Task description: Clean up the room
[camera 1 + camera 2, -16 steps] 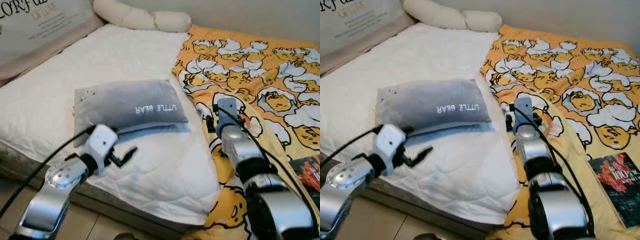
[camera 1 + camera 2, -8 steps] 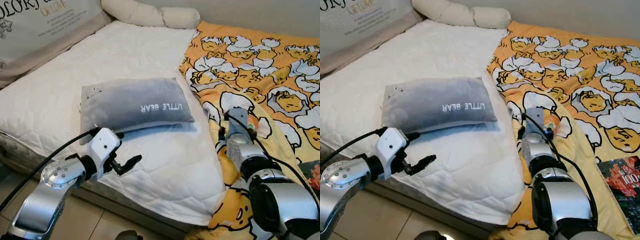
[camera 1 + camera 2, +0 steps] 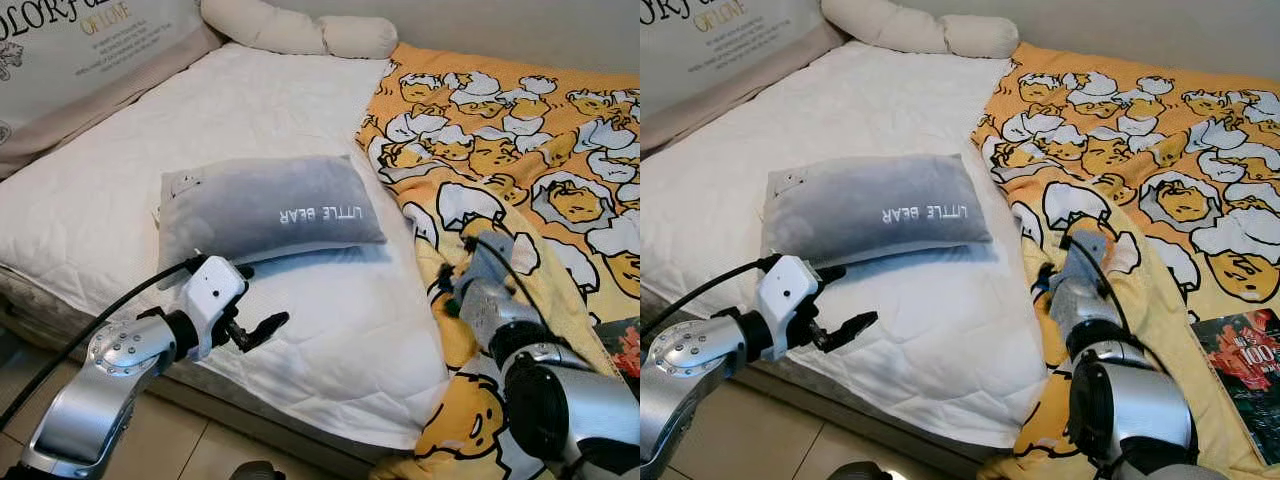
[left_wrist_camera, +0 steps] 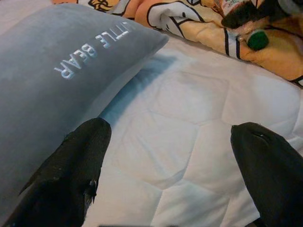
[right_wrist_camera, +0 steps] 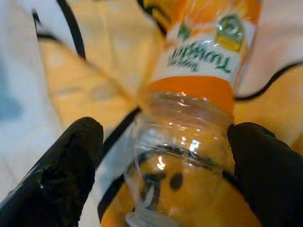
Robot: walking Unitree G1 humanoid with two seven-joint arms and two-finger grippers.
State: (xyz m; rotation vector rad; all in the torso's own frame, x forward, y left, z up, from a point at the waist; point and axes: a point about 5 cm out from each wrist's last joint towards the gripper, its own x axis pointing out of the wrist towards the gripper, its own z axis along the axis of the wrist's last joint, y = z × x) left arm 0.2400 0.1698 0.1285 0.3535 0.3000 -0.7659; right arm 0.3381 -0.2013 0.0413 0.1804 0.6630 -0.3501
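Two black fingers of the right gripper stand spread on either side of a clear plastic bottle — ribbed, with an orange label, lying on the blanket. I cannot tell if the fingers touch it. In the head views this gripper sits at centre right of the frame, low on the soft yellow blanket printed with cartoon faces, its fingers only partly hidden behind the silver wrist. A green cap shows in the left wrist view beside the blanket's folds.

The left gripper, at lower left of the frame, hovers with its fingers spread over the white quilted mattress, just below a soft grey pillow stitched "LITTLE BEAR". The pillow is oblong and plush, lying flat at centre.

A long cream bolster lies along the top — a printed cushion fills the upper left. A dark glossy book rests on the blanket at lower right.
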